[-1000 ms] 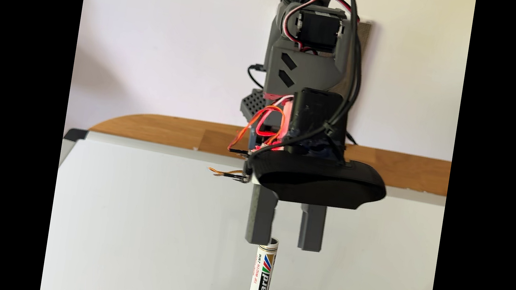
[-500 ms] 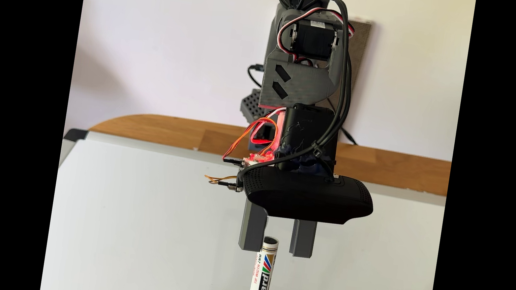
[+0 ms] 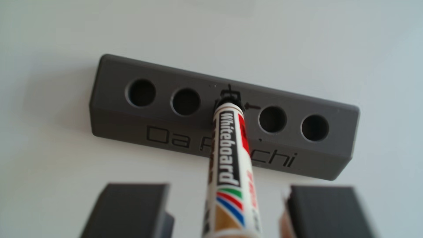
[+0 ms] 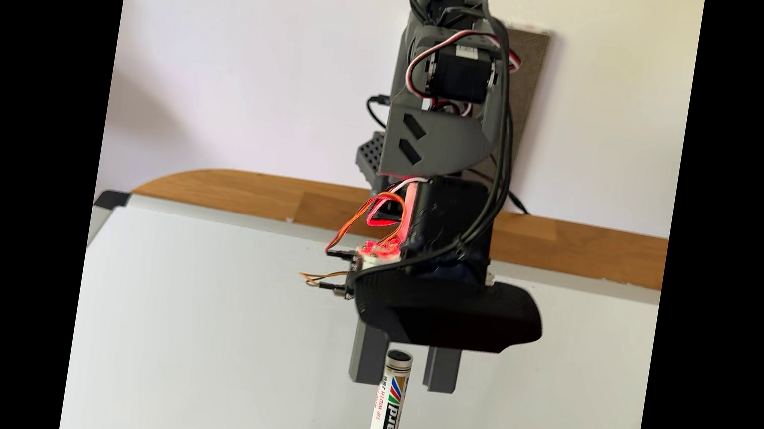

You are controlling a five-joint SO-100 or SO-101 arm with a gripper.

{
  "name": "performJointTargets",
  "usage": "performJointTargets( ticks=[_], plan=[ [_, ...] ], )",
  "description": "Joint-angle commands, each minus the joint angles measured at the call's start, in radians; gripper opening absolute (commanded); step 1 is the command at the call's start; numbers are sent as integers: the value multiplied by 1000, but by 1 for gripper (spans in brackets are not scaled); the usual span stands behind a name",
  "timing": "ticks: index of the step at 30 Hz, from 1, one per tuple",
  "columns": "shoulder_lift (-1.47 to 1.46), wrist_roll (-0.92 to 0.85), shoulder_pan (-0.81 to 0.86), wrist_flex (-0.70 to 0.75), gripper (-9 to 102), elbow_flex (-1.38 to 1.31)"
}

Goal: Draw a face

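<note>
**A:** What writing can you read?

**B:** The marker [image 3: 229, 146] carries "Whiteboard" in white letters on a dark band down its barrel, with green, red and blue slanted stripes and a gold patch below it in the other view. In the fixed view the same marker [image 4: 386, 424] also shows "TIP WIDTH 2MM" in small red print beside the word, plus a red strip with a brand name too small to read.

**A:** And where is it?

**B:** Standing in the middle hole of a grey holder block [image 3: 160, 128], centre of the other view. Two round holes sit to its left and two to its right. The block's front face reads "Da", then letters hidden behind the marker, then "chi". The block rests on a whiteboard [image 4: 204, 334].

**A:** The gripper?

**B:** The gripper [image 4: 402, 382] is spread wide, holding nothing. In the fixed view its two grey fingers [image 4: 367, 359] stand either side of the marker's black top end, lower centre of the frame, with a visible gap on the right; on the left I cannot tell whether it touches. In the other view the gripper [image 3: 229, 215] fills the bottom corners, marker rising between.

**A:** Anything drawn?

**B:** Only thin black pen marks around the marker's hole.
</note>
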Motion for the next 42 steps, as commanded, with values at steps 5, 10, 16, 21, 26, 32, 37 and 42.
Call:
performJointTargets(
  ticks=[5,10,16,21,26,32,37,42],
  plan=[
    [31,-5,15,-2,99,-9],
    [31,-5,8,3,99,-9],
    [31,-5,5,34,99,-9],
    [31,-5,6,35,99,-9],
    [29,-5,5,52,99,-8],
    [3,-5,5,63,99,-8],
    [6,-5,5,54,99,-12],
    [8,-6,5,52,99,-12]
  ],
)
